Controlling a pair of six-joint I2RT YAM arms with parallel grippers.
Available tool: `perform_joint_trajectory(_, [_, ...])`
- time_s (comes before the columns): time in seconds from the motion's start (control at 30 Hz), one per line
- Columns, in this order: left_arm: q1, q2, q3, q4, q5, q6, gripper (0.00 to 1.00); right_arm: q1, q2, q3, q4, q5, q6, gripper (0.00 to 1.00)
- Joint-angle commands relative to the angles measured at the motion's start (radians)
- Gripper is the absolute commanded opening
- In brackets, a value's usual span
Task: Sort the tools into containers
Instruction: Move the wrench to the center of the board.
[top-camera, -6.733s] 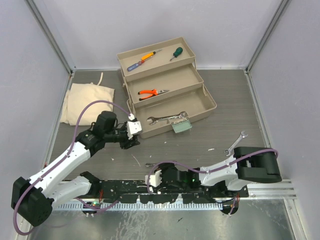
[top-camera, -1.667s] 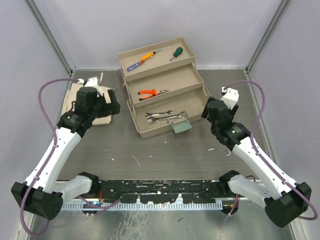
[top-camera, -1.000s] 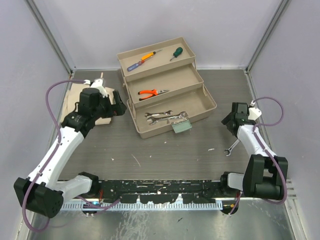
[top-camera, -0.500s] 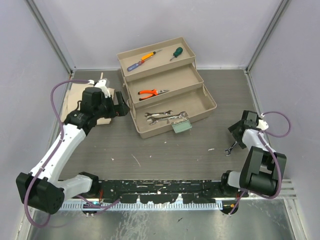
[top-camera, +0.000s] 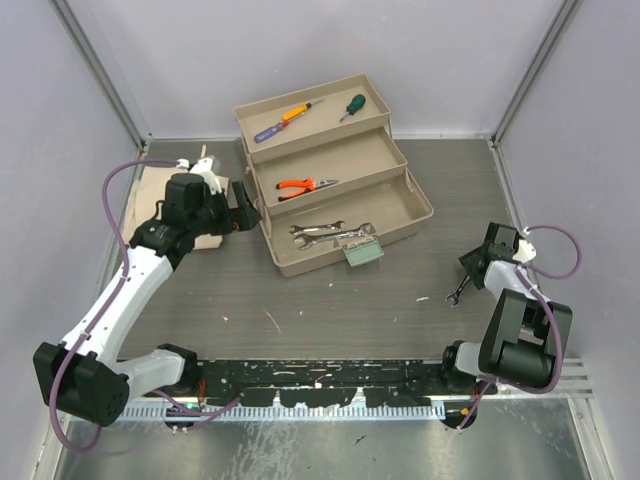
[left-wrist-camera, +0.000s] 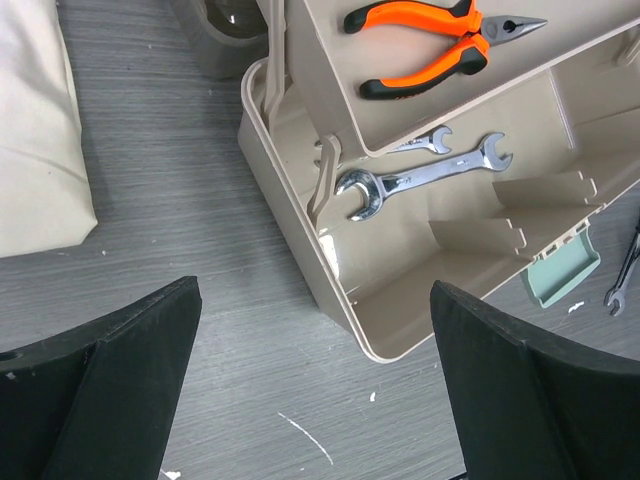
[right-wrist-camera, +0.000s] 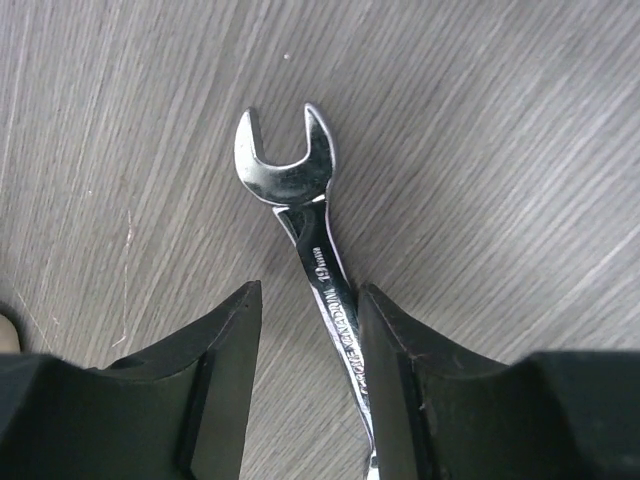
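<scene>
The right gripper (right-wrist-camera: 308, 300) has lowered astride the loose wrench (right-wrist-camera: 285, 175), fingers parted, clear only from its wrist; the left gripper (left-wrist-camera: 315, 300) gapes.

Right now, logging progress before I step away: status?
Left end effector open, beside toolbox. Right end effector open, straddling wrench on table. Nothing blocking the wrench.

The left arm (top-camera: 112, 305) and right arm (top-camera: 508, 268) share one build: slim white links joined by chunky black joint housings with rounded corners. A purple cable (top-camera: 107, 195) loops loose off the left arm, and a second purple cable (top-camera: 575, 250) arcs off the right arm on the side away from the toolbox (top-camera: 400, 205). Both bases meet a black slotted rail (top-camera: 330, 385). Up close, the left fingers (left-wrist-camera: 110, 390) are plain matte black wedges; the right fingers (right-wrist-camera: 215, 370) show stepped, moulded faces.
</scene>
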Motion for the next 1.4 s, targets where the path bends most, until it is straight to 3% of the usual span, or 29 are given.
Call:
perform_joint_trajectory(0.0, [0.006,-0.020,0.009,0.074,-0.003,-0.004,0.98,-0.001,0.045,-0.033,0.009,-0.083,-0.006,0.47])
perform_joint_trajectory(0.37, [0.005,-0.063,-0.046,0.091,-0.049,-0.017,0.98,0.029,0.058,-0.019,-0.028,-0.159,-0.090,0.41])
perform_joint_trajectory(1.07, [0.006,-0.113,-0.089,0.080,-0.106,-0.011,0.98,0.473,0.015,0.020,-0.182,0.016,-0.131,0.40])
perform_joint_trajectory(1.37, [0.006,-0.116,-0.107,0.091,-0.111,-0.010,0.98,0.539,0.074,0.039,-0.202,0.045,-0.107,0.27])
